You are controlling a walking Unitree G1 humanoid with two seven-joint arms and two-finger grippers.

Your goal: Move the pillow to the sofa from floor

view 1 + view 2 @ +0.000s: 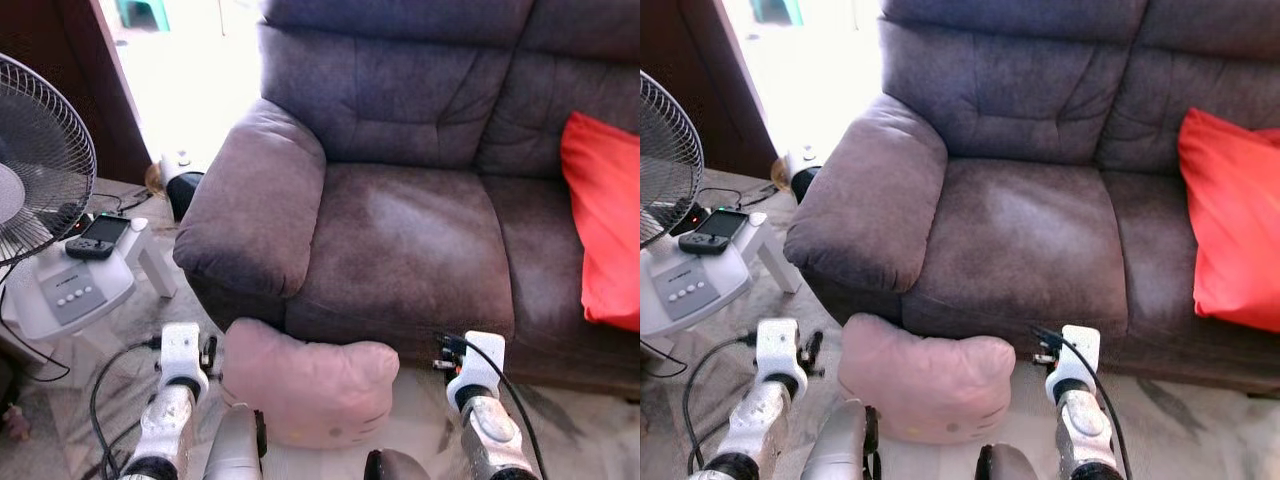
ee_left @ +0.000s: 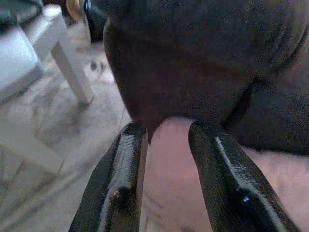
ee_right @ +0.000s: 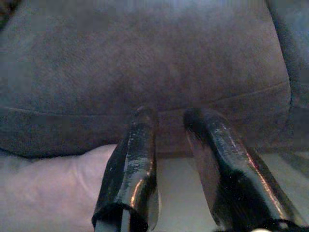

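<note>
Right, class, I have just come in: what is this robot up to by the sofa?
The robot stands facing the sofa with a pink pillow between its two arms, low against the sofa's front. The left gripper and right gripper flank the pillow, fingers apart. A red cushion already lies on the seat.

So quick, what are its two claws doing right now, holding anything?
Left gripper: open, empty, by the pink pillow.
Right gripper: open, empty, before the sofa.
</note>
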